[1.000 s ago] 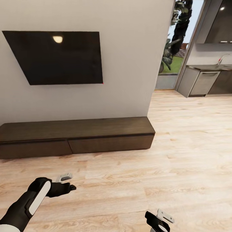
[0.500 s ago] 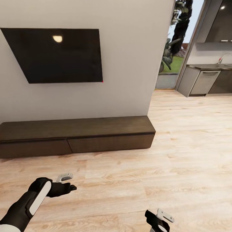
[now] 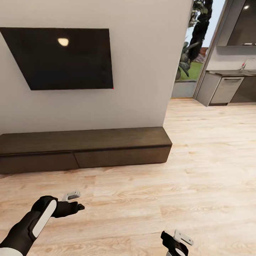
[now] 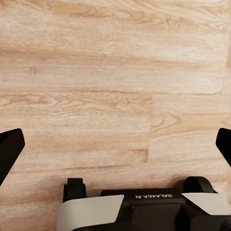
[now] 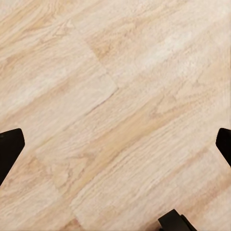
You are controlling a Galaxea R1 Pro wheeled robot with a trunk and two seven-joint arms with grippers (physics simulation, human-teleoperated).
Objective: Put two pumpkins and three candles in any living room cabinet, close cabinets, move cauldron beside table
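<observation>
The cabinet (image 3: pixel 85 149), a long low dark brown unit, stands against the white wall ahead, and both its drawer fronts look shut. My left gripper (image 3: pixel 74 201) hangs over bare floor in front of it, well short of it. It is open, with its fingertips (image 4: pixel 9 149) wide apart and nothing between them. My right gripper (image 3: pixel 176 239) sits low at the front right, also open over the wood floor, with a fingertip (image 5: pixel 10 144) showing at each side edge. The pumpkins, candles, cauldron and table are out of view.
A dark TV (image 3: pixel 64 58) hangs on the wall above the cabinet. Light wood floor (image 3: pixel 199 170) stretches right towards a kitchen with grey units (image 3: pixel 224 90) and a glass door with plants (image 3: pixel 192 46).
The whole picture has shifted slightly, so the camera has moved a little; the cabinet sits marginally higher in view. Both arms hold the same pose.
</observation>
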